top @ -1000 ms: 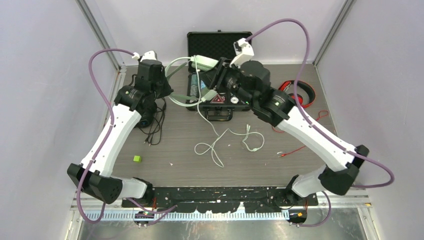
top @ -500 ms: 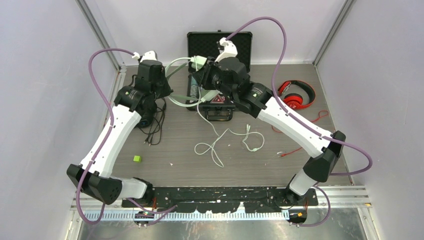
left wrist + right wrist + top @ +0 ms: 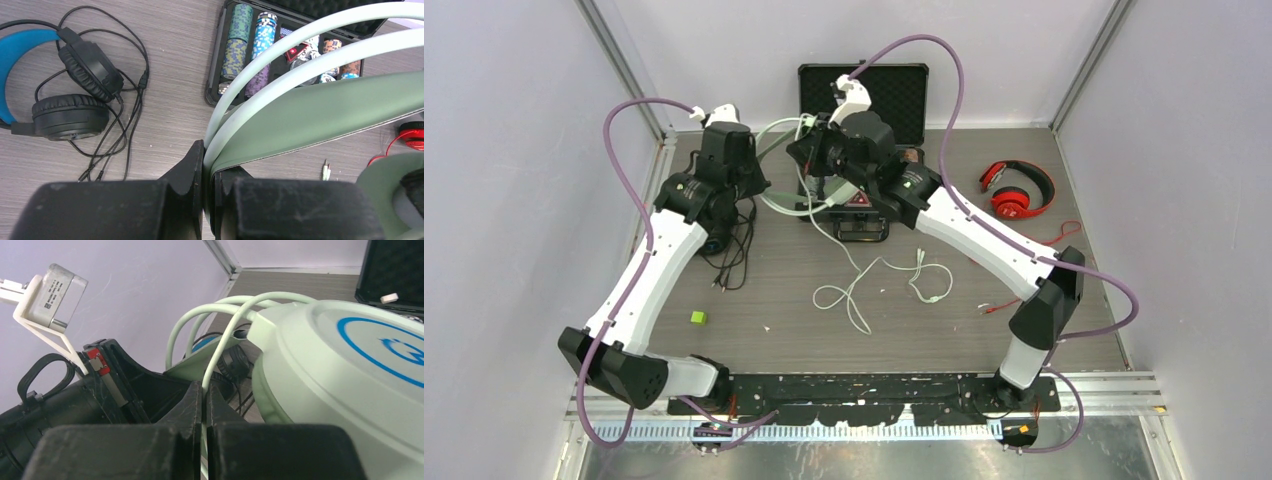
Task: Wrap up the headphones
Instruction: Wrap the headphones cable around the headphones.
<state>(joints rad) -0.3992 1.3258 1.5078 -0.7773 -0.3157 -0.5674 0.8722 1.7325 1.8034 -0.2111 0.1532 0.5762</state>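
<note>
A grey wood-grain table sits between pale lilac walls. From above, the mint-green headphones hang at upper centre in front of an open black case, but the arms hide both grips. The left wrist view fills that in: the left gripper is pinched on the mint headband. It also shows the black headphones at upper left and the poker chips in the case. In the right wrist view the right gripper is pressed together on the white cable, beside the ear cup. The cable's loose loops lie at centre of the top view. The red headphones lie at upper right, and a green block at lower left.
</note>
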